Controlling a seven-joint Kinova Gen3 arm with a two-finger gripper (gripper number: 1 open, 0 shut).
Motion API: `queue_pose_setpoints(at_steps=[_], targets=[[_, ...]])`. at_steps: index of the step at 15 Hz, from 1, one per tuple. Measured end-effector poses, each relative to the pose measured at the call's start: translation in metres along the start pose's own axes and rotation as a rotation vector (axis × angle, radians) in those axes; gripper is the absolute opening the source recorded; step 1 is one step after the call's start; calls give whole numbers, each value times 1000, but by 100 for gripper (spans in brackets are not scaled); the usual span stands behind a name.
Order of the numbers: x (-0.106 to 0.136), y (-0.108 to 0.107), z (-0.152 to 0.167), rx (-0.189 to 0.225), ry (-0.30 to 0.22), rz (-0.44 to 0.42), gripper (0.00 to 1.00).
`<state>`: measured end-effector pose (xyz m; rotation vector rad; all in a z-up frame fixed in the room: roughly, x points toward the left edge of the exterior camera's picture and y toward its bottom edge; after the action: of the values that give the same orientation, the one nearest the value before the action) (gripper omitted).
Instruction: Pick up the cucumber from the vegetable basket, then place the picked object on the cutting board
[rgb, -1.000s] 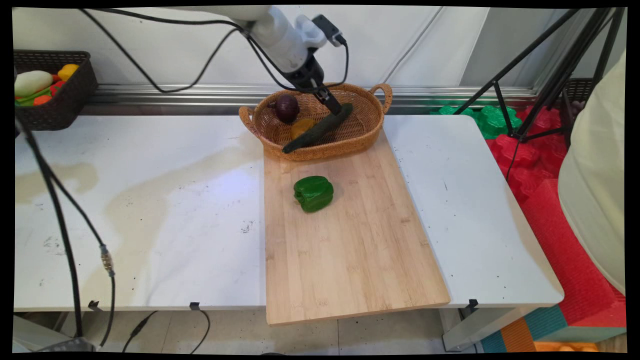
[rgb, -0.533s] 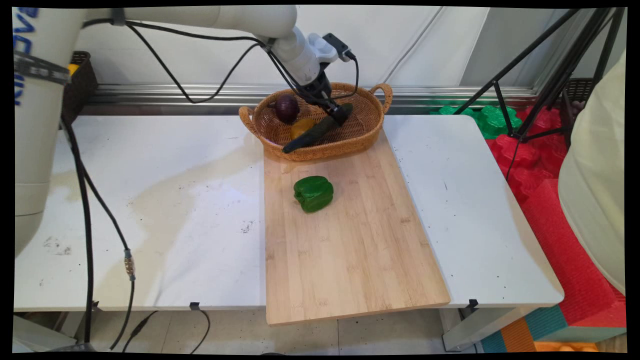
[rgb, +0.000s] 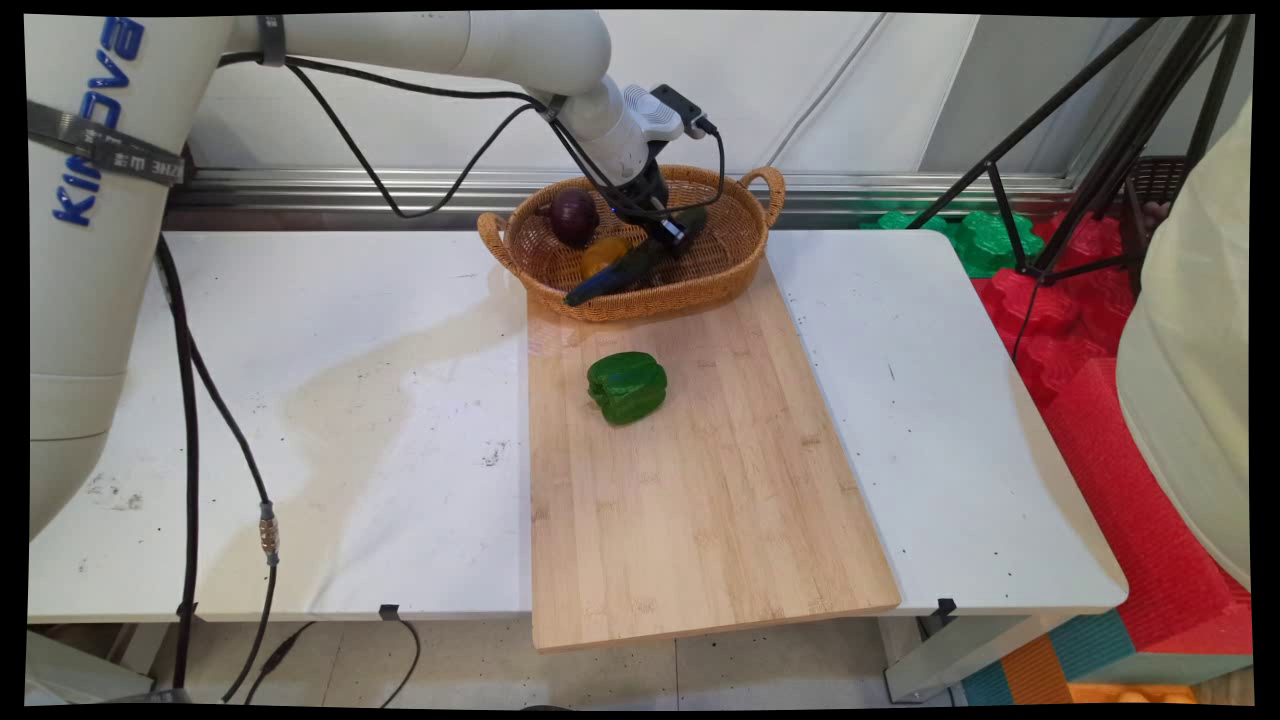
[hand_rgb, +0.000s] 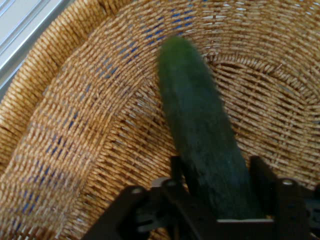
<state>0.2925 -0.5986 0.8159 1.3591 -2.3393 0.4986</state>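
1. Straddling the cucumber (hand_rgb: 205, 150), the gripper (hand_rgb: 220, 192) has one finger on each side of it, closed on its girth.
2. Cucumber lies inside the wicker basket (rgb: 735, 255), its long axis running away from the hand, crosswise to the finger gap.
3. Onion (rgb: 573, 216) and a yellow item (rgb: 603, 255) sit near.

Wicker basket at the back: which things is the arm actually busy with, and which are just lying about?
Busy with:
- gripper, closed on the cucumber
- cucumber, lying in the wicker basket

Lying about:
- red onion, in the basket
- yellow-orange vegetable, in the basket beside the cucumber
- green bell pepper, on the wooden board
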Motion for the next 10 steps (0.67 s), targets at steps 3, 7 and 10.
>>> queue_pose_setpoints(at_steps=[3,7,10], targets=[[0,5,-4,11,13,-13,0],[3,13,-26,35,57,-7,0],[2,21,-56,51,93,21,0]])
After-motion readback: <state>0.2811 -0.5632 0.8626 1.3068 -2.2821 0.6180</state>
